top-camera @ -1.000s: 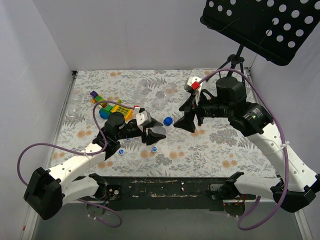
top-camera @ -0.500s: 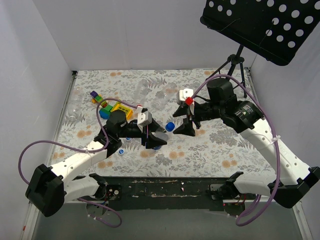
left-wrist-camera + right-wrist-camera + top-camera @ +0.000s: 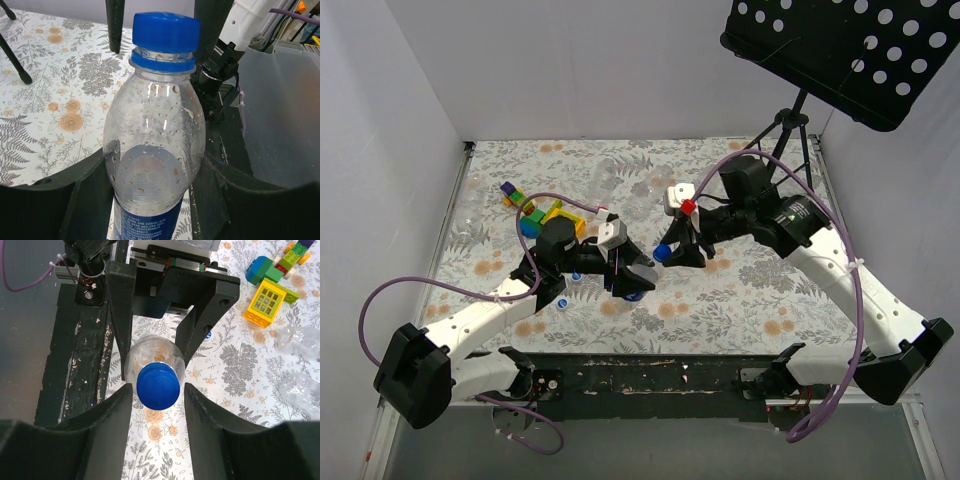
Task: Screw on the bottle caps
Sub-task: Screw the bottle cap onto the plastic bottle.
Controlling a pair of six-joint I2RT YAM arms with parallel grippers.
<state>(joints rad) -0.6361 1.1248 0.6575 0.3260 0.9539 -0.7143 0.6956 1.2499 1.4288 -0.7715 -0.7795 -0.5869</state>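
left gripper [image 3: 156,192] clamped on bottle [image 3: 155,145], blue cap [image 3: 158,385] on neck, right gripper [image 3: 159,391] straddling it — jaws ajar, thin gaps either side

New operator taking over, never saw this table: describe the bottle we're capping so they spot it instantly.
On the floral-patterned table, look front-centre. The left tool grips a clear plastic bottle with a blue label, its round blue plastic screw cap flanked by the right tool. Unlike the clear bottles lying further back, it alone is gripped.
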